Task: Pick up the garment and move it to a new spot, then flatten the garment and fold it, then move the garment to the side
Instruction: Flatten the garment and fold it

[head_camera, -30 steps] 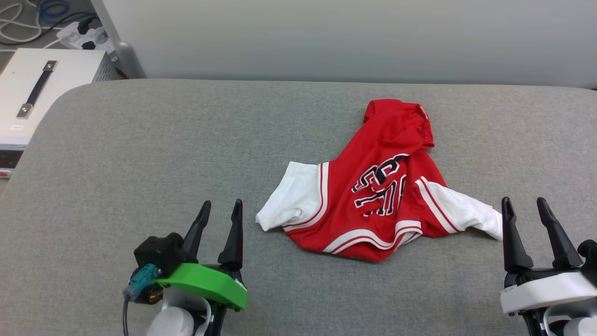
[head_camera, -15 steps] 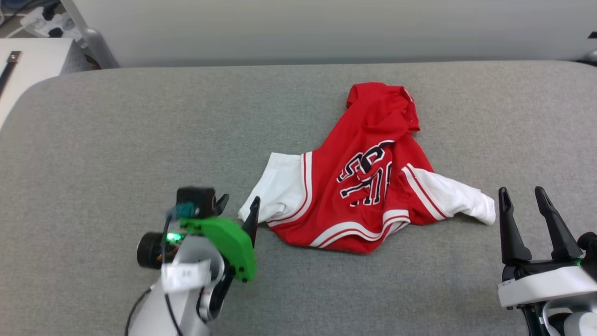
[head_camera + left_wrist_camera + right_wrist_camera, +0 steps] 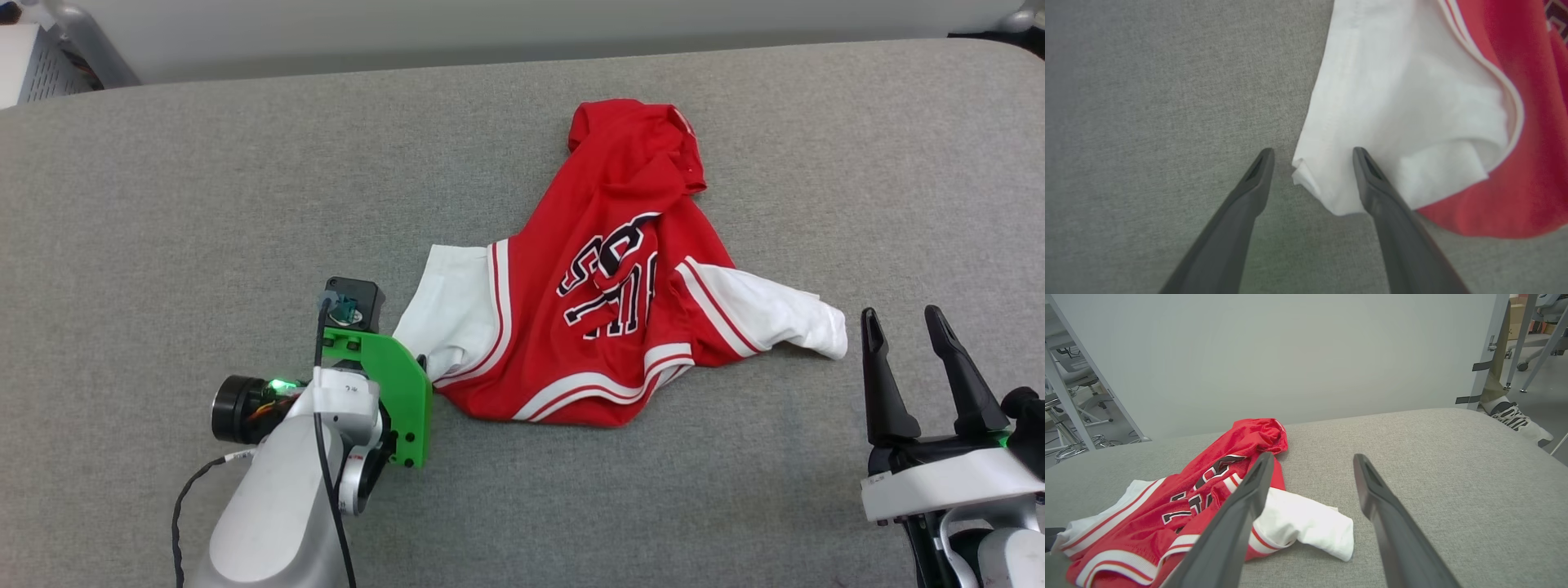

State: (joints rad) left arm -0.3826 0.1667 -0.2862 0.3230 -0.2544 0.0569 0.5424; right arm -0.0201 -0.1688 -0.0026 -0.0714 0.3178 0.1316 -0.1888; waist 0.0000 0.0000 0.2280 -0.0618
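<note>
Garment: red jersey (image 3: 604, 278), crumpled mid-bench (image 3: 204, 188), a white sleeve out each side.
Left claw: (image 3: 1312, 152) spread, tips down, straddling the corner of the white sleeve (image 3: 1392, 102) on its side.
Right claw: (image 3: 902, 314) spread, empty, just beside the other sleeve's tip.

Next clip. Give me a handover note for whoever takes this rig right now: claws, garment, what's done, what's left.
left claw: open, tips straddling a corner of the garment at one white sleeve; no grip.
right claw: open, empty, just short of the other white sleeve.
The garment lies crumpled on the grey padded surface, print creased and facing up.
Done: nothing; not lifted.
To do: grasp, move, flatten, fold, set aside.
</note>
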